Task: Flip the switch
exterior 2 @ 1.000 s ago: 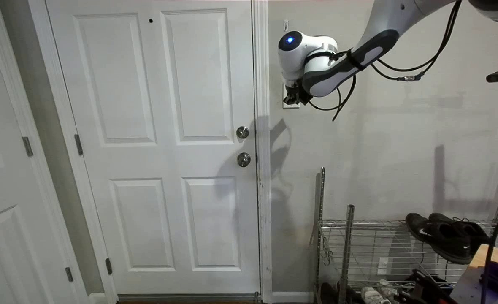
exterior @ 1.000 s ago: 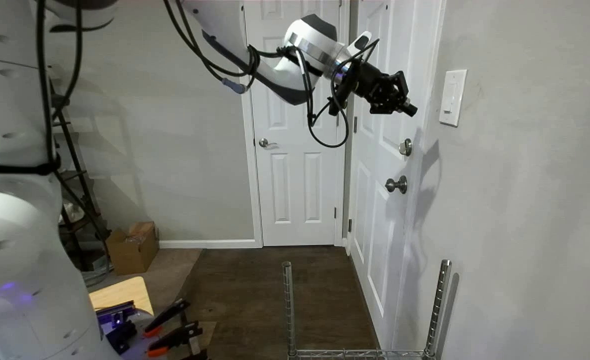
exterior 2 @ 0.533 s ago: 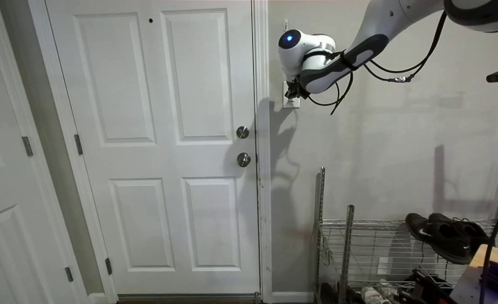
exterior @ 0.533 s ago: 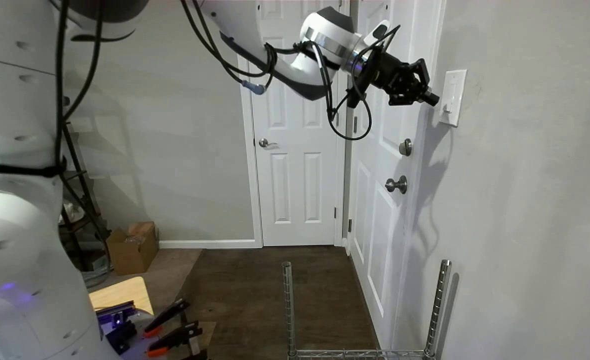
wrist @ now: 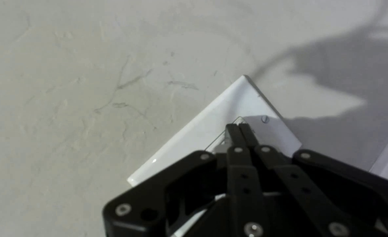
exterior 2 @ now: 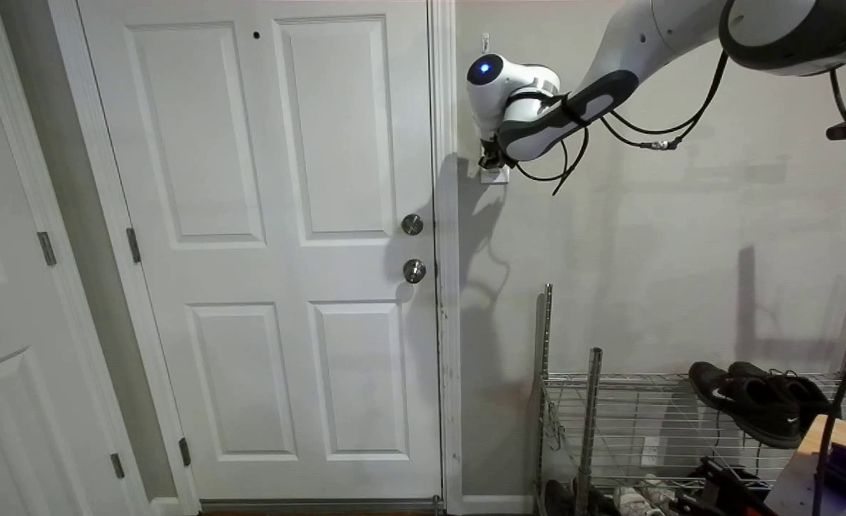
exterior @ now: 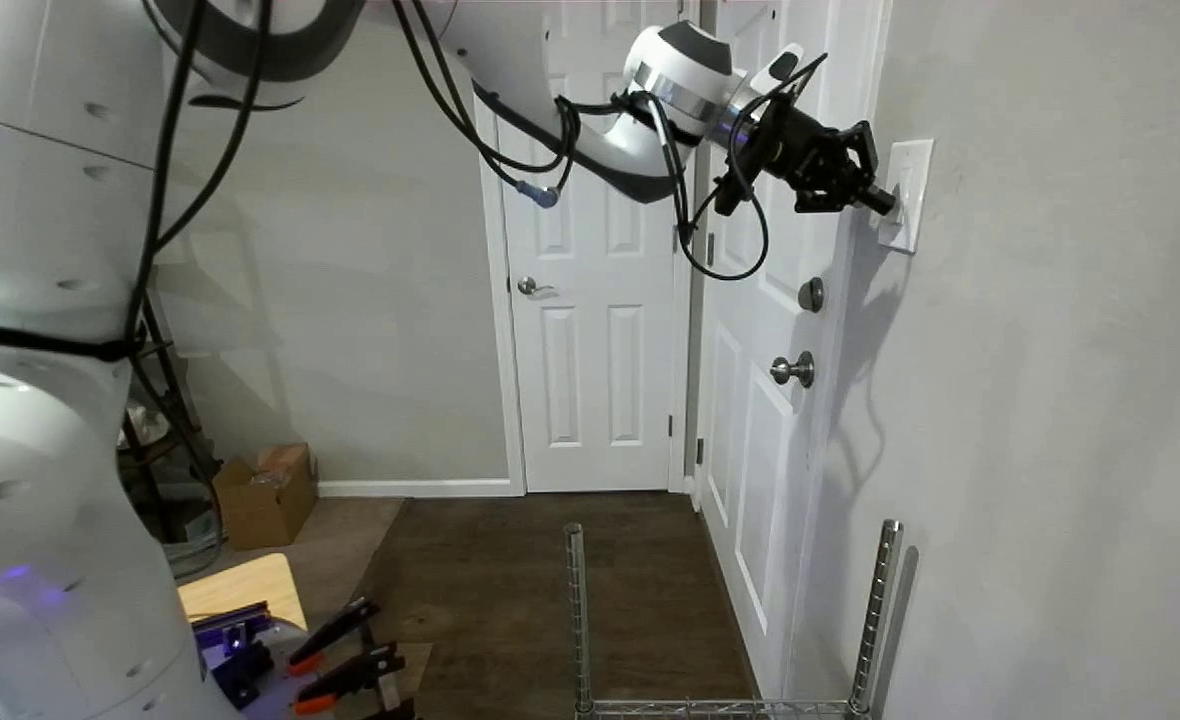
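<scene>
Plainly, the gripper (wrist: 239, 129) (pinched together, empty) partly hides the switch (wrist: 212, 126); contact is unclear.

Your gripper (wrist: 237, 125) is black, the switch (exterior: 912, 190) plain white, the right wall (exterior: 1060, 380) grey, and the far left carton (exterior: 262, 505) brown.

White, upright rectangular wall switch (exterior: 912, 190)

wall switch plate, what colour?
White; the switch plate shows best in the wrist view.
</scene>
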{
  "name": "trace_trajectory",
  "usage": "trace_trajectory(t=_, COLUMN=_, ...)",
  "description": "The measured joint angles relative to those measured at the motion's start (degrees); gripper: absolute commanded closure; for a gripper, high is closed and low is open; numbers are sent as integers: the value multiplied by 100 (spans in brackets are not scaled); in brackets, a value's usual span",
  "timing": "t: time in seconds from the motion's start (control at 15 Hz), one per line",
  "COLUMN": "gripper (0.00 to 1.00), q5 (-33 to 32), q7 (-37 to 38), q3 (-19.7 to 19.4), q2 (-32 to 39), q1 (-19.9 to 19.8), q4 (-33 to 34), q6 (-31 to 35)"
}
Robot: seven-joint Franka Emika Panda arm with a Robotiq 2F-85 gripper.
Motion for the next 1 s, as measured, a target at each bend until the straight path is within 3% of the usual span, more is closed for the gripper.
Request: trace_trajectory(t=1.0, gripper=98, q5=552, q7=-310, q3=-64, q2=257, q1=44, q4=302, q6=-21)
